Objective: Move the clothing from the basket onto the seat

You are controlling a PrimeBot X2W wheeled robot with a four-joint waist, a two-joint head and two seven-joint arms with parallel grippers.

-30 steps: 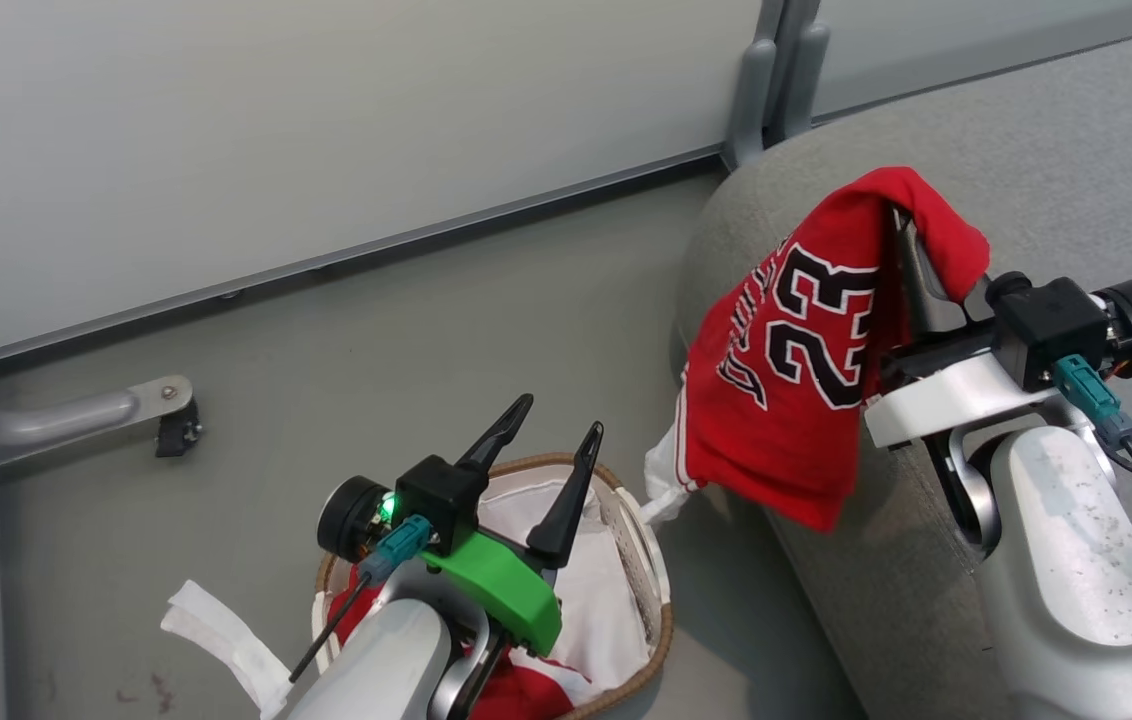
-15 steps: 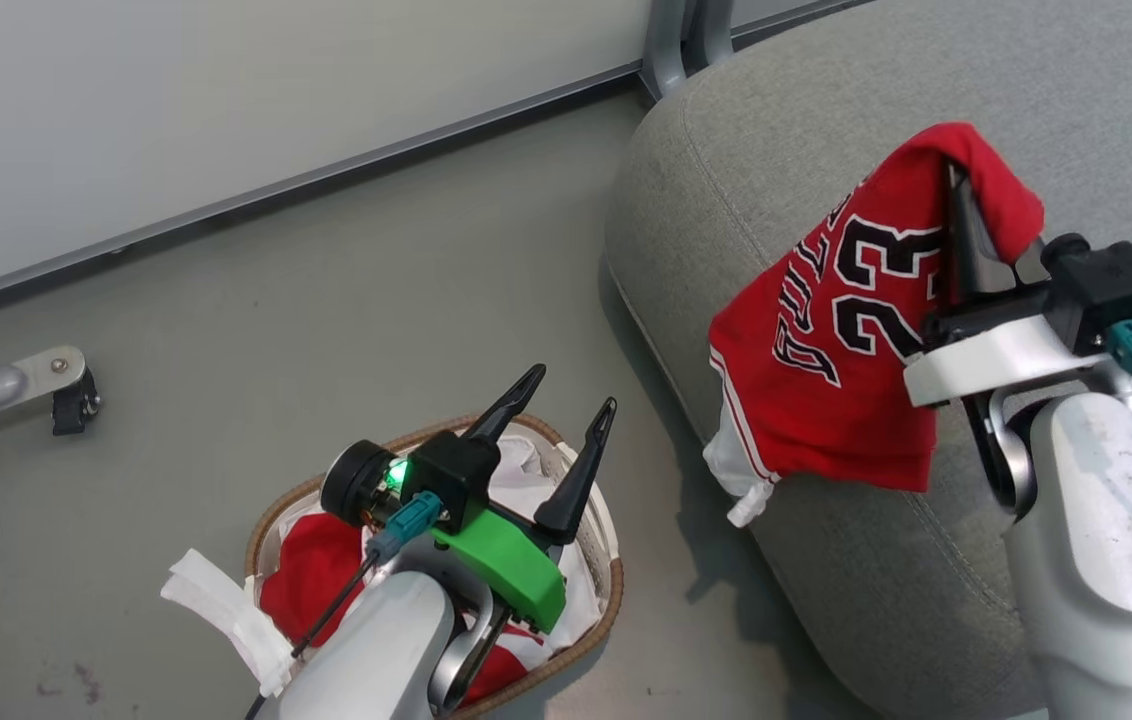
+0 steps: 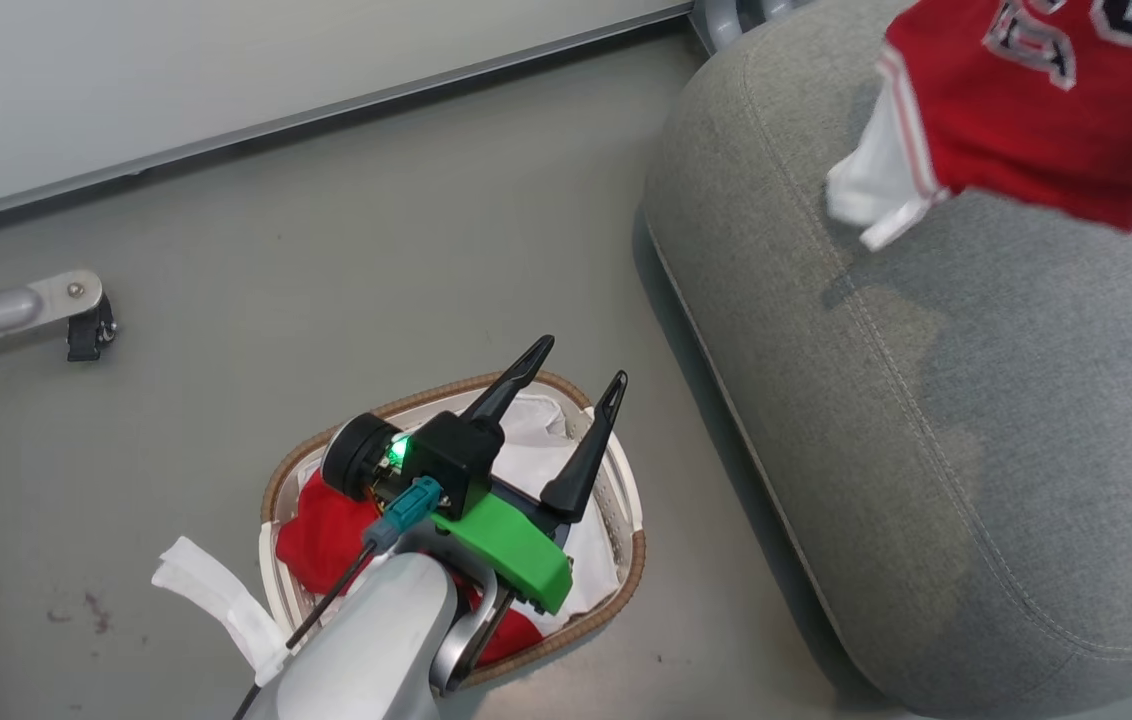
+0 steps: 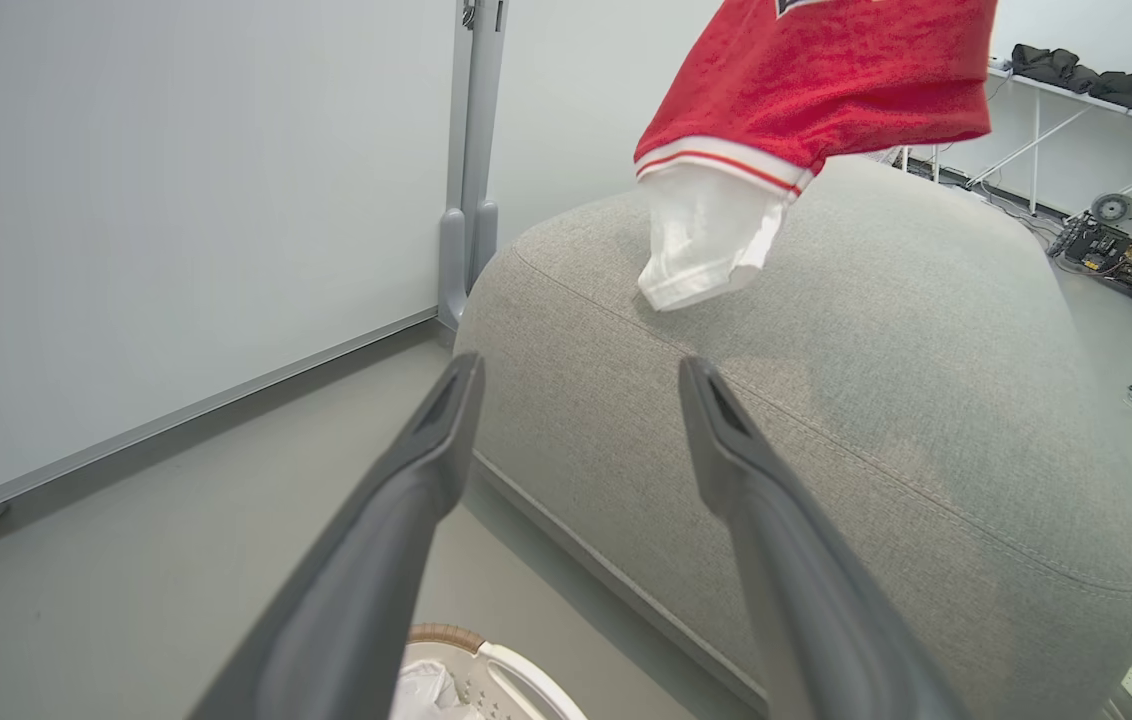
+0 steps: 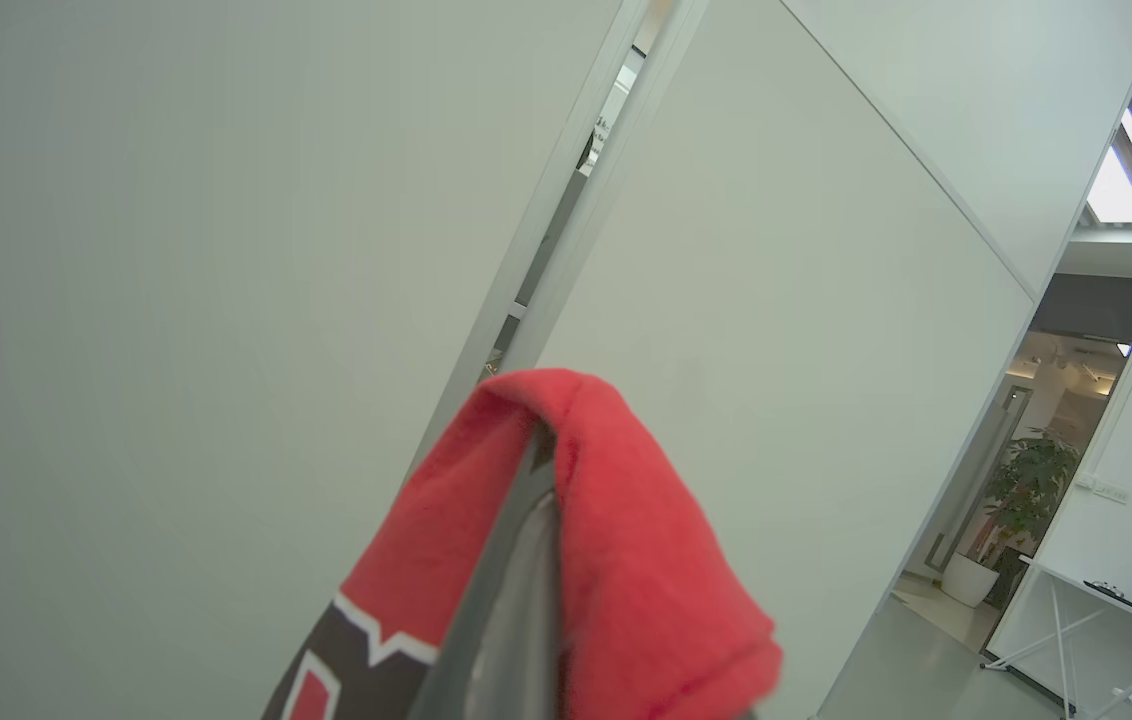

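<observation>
Jersey [image 3: 1046, 110], now higher, over right hand [image 5: 538, 455]

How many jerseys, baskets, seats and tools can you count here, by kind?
Jerseys: 2 visible, hanging jersey held over the seat, basket jersey in the basket; more may hide beneath.
Baskets: 1.
Seats: 1.
Tools: 2, left tool open, right tool shut on the hanging jersey.
Total: 6.

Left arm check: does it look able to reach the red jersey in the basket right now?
Probably yes. The left gripper hovers open directly over the basket, and part of the red jersey shows inside.
</observation>
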